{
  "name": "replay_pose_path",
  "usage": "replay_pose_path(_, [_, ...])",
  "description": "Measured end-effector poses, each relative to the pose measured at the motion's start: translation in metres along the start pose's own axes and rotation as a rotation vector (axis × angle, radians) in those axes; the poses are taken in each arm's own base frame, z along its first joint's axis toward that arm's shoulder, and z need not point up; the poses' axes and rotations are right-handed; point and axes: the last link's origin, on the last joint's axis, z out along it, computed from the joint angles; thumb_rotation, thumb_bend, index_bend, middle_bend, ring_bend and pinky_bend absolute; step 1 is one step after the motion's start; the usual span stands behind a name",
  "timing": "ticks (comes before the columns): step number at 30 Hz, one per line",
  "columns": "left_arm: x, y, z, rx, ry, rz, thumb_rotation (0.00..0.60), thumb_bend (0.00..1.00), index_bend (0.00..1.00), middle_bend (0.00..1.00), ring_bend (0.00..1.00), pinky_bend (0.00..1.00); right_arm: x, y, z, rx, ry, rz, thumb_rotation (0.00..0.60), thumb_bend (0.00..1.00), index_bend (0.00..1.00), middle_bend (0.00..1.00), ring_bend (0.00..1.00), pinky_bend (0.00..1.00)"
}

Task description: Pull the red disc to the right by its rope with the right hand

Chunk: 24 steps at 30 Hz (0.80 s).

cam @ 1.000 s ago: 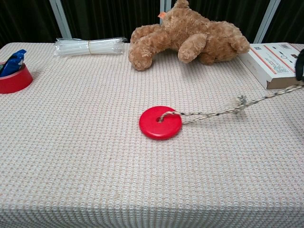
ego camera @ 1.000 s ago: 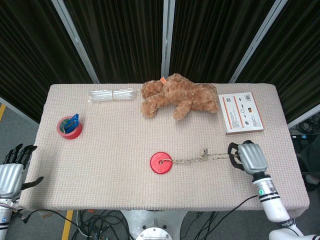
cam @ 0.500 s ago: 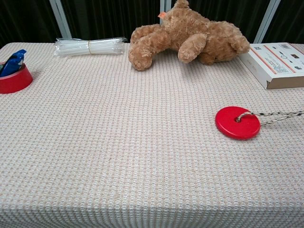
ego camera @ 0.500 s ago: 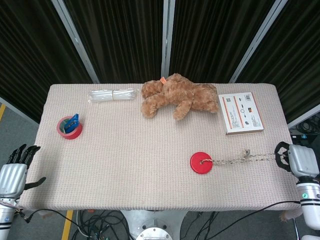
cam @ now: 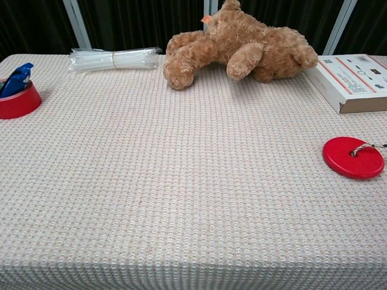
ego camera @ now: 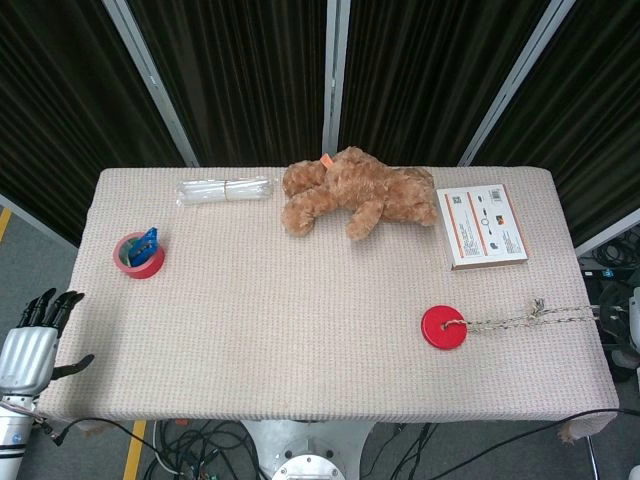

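- Dark curtains hang behind the cloth-covered counter [ego camera: 250, 330].
- The red disc [ego camera: 444, 327] lies near the right edge, below the box [ego camera: 481, 226]; teddy bear [ego camera: 355, 195] well apart.
- Its rope [ego camera: 530, 317] runs right toward the right hand [ego camera: 630, 318], grip unclear.
- The left hand [ego camera: 30, 345] hangs empty, fingers spread.

Dark curtains [ego camera: 240, 70] behind cloth-covered table [ego camera: 250, 320]

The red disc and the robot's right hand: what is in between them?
In the head view, only the rope lies there, stretched from the red disc across the table to the right hand at the picture's edge.
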Motion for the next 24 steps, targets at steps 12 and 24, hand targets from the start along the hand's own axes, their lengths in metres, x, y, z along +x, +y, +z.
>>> replay_pose_path(12, [-0.002,0.000,0.000,-0.003,0.001,-0.004,0.600,0.01,0.13,0.12,0.02,0.12,-0.004,-0.064,-0.004,0.196,-0.029,0.023,0.600,0.64,1.00,0.97,0.69,0.37])
replay_pose_path(24, [-0.002,-0.005,-0.001,0.011,0.004,-0.007,0.600,0.01,0.13,0.12,0.02,0.12,-0.031,-0.208,-0.010,0.532,-0.012,0.054,0.600,0.64,1.00,0.97,0.69,0.41])
